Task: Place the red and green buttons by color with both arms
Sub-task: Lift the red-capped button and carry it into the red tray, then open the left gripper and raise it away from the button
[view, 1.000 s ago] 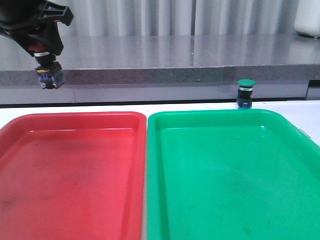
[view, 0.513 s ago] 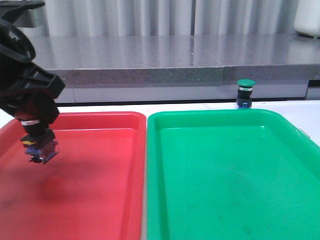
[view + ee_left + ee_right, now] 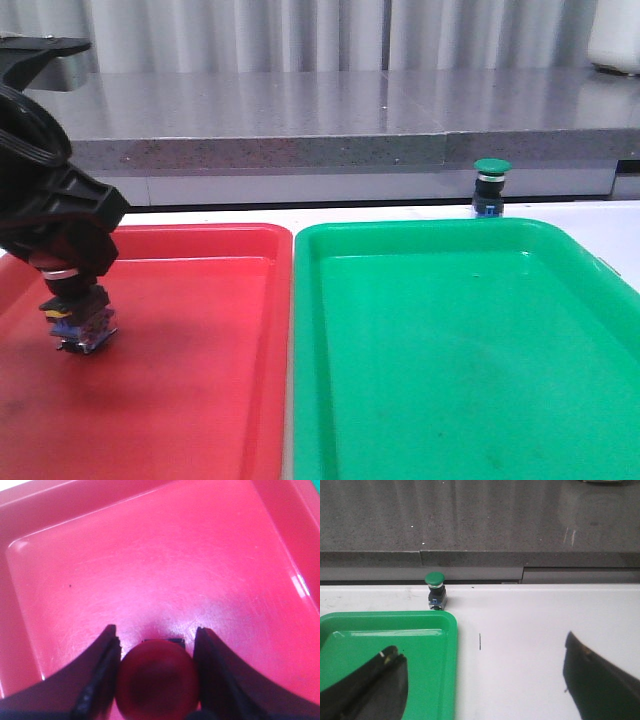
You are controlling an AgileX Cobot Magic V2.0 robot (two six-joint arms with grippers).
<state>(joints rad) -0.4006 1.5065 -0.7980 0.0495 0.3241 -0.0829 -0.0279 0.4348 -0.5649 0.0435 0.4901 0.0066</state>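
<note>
Front view | left pincer (image 3: 75,300) grips red button (image 3: 80,318) | right pincer (image 3: 485,680) spread | no writing

The black claw-like left gripper (image 3: 72,290) grips a blue-based button (image 3: 82,318) over the red plastic tray (image 3: 200,340); a green-capped button (image 3: 491,187) stands behind the green plastic tray (image 3: 460,350).

White table (image 3: 530,625) bearing red tray (image 3: 200,400), green tray (image 3: 460,350), green button (image 3: 491,186)
</note>
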